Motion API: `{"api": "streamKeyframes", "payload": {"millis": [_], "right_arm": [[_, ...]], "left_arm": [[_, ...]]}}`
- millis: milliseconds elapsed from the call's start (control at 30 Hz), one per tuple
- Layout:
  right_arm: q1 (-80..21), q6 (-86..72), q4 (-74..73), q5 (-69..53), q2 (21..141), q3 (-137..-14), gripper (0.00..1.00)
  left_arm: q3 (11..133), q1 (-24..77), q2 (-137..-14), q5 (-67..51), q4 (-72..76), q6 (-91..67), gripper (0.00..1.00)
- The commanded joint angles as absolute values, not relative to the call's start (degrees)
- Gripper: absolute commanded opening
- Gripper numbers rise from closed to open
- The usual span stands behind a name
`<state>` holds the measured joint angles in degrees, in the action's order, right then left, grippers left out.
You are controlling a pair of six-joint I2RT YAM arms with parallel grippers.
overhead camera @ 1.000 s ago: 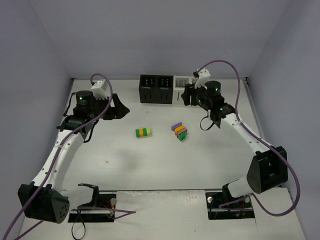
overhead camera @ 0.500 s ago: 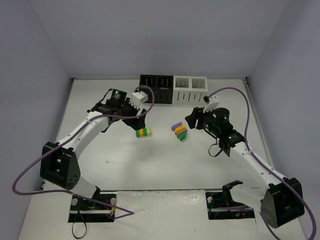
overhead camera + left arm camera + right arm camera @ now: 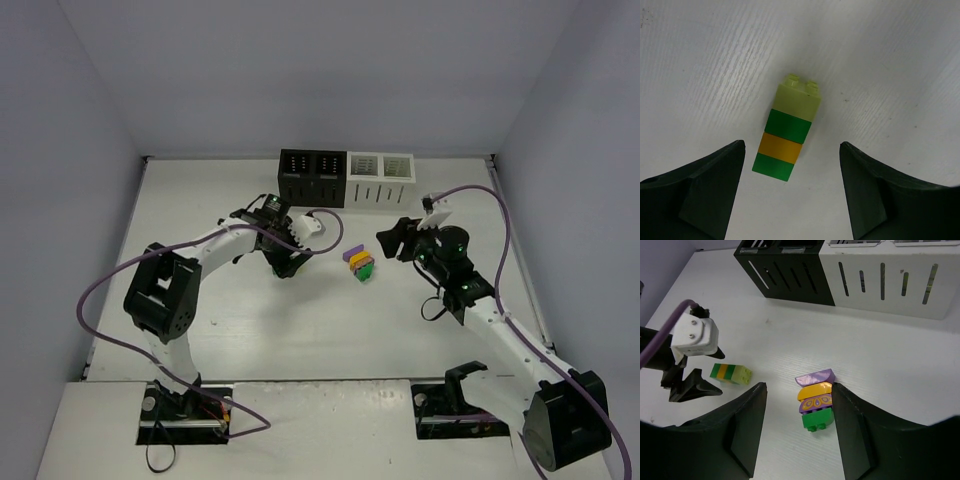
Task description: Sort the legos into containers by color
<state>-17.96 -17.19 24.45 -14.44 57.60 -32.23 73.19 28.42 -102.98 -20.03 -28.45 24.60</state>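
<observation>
The left hand (image 3: 792, 150) is spread wide, pointing down at the bench (image 3: 300, 330), one finger on either side of a striped stack (image 3: 789, 127) of four joined legos and touching neither side. The stack lies on its side: lime green at the far end with its studs showing, then dark green, orange-yellow and a brighter green nearest the wrist. It sits slightly askew to the line between the fingers.

It should be light, hard and smooth, so it will not give under a squeeze, but it could skid or pivot on the bench if one finger arrives first. The flat long flanks, around the dark green and orange-yellow bricks, look like the best hold. The stud joints may part under a sideways pull.

The right hand (image 3: 797, 390) is about half open and holds nothing, hanging near a second stack (image 3: 815, 402) of purple, orange and green pieces. The black bins (image 3: 313, 178) and white bins (image 3: 381, 180) stand along the far side of the bench, well apart from both stacks.
</observation>
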Motion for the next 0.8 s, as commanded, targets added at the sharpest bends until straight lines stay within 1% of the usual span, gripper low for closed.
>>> {"api": "streamKeyframes", "payload": {"millis": [0,67,100,167,400,533,633,667,767], "right_arm": [[-17.4,-18.6,31.6,-14.0,56.5,-32.6,0.51],[-17.4,-18.8,32.3,-14.0,56.9,-32.4,0.5],[-17.3,-18.9,32.7,-14.1,56.9,-32.3,0.51],[-17.4,-18.9,33.0,-14.3,56.9,-32.1,0.5],[-17.3,-18.8,32.9,-14.4,57.1,-32.1,0.5],[-17.4,-18.8,32.9,-14.5,57.6,-32.3,0.5],[-17.4,-18.8,32.9,-15.4,58.2,-32.5,0.5],[-17.4,-18.9,32.9,-15.5,58.5,-32.6,0.5],[-17.4,-19.3,32.5,-16.3,59.4,-33.0,0.5]], "left_arm": [[77.3,28.3,-103.2,-17.9,-27.2,28.0,0.7],[77.9,28.2,-104.0,-17.4,-27.7,28.3,0.68],[78.0,28.3,-104.7,-17.3,-27.7,28.6,0.64],[78.1,28.3,-105.4,-17.2,-27.3,28.6,0.61],[77.3,28.4,-107.8,-17.3,-25.3,29.4,0.58],[76.6,28.4,-107.4,-17.3,-24.4,29.3,0.54],[77.0,28.4,-105.8,-17.9,-24.1,28.4,0.45],[77.2,28.4,-104.5,-18.5,-24.2,28.0,0.39],[77.4,28.7,-100.5,-19.3,-24.3,27.3,0.3]]}}
